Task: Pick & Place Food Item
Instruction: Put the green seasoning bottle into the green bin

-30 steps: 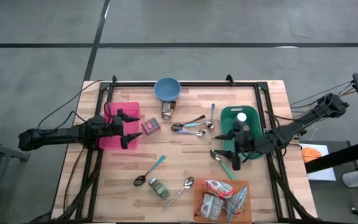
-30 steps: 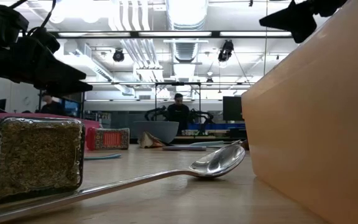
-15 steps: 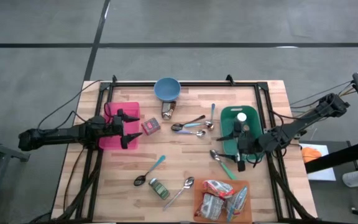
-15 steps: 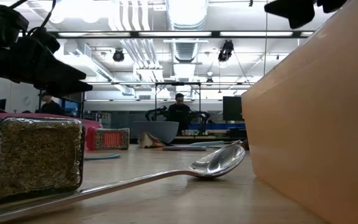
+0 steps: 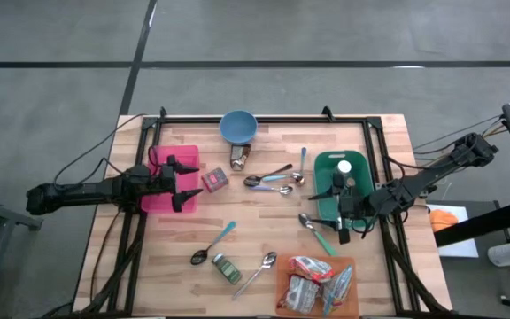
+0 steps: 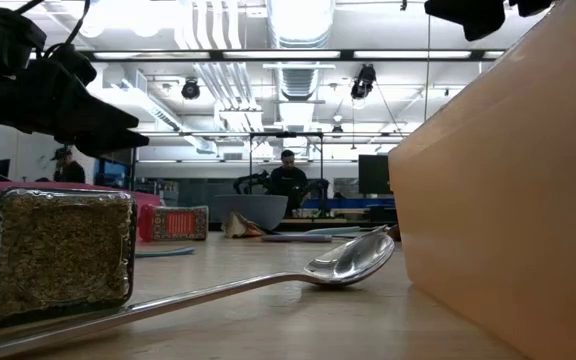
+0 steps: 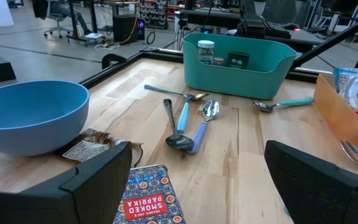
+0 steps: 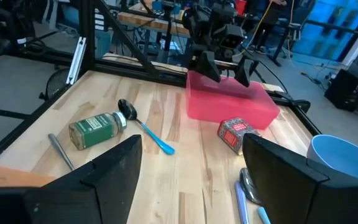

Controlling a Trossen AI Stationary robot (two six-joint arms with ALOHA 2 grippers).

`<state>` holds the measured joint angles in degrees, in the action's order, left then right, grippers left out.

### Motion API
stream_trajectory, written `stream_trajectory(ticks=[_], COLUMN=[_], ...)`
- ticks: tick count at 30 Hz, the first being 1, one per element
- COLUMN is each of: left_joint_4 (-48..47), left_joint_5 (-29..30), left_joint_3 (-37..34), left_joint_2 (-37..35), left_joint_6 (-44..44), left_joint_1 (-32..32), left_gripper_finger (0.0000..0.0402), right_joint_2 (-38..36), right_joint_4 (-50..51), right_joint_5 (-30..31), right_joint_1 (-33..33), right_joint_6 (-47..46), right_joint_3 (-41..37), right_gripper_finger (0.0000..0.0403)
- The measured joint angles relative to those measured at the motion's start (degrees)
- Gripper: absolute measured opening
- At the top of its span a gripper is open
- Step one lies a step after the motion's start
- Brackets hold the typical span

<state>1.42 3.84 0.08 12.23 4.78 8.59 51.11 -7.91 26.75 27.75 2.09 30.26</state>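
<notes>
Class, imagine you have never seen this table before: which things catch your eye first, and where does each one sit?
The bright pink bin at the table's left edge stands out, with the open left gripper over its inner side. Opposite, the green bin near the right edge sits under the open right gripper. At the front right, an orange tray holds shiny food packets.

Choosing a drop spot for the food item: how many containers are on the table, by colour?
Blue bowl: 1
Pink bin: 1
Green bin: 1
Orange tray: 1
Total: 4
</notes>
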Motion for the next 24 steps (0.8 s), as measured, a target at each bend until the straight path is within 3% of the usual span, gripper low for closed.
stream_trajectory(ticks=[16,20,24], left_joint_4=[0.0,-0.2,-1.7], left_joint_5=[0.0,-2.8,-2.3], left_joint_3=[0.0,0.0,1.6], left_joint_2=[0.0,0.0,0.0], left_joint_6=[0.1,15.1,19.0], left_joint_1=[0.0,0.0,0.1], left_gripper_finger=[0.0372,0.0372,0.0372], right_joint_2=[0.0,0.0,0.0], right_joint_4=[0.0,0.0,0.0], right_joint_5=[0.1,0.1,0.1], right_joint_1=[0.0,0.0,0.0], right_joint_6=[-0.2,-0.2,-0.2], right_joint_3=[0.0,0.0,0.0], right_gripper_finger=[0.0277,0.0277,0.0277])
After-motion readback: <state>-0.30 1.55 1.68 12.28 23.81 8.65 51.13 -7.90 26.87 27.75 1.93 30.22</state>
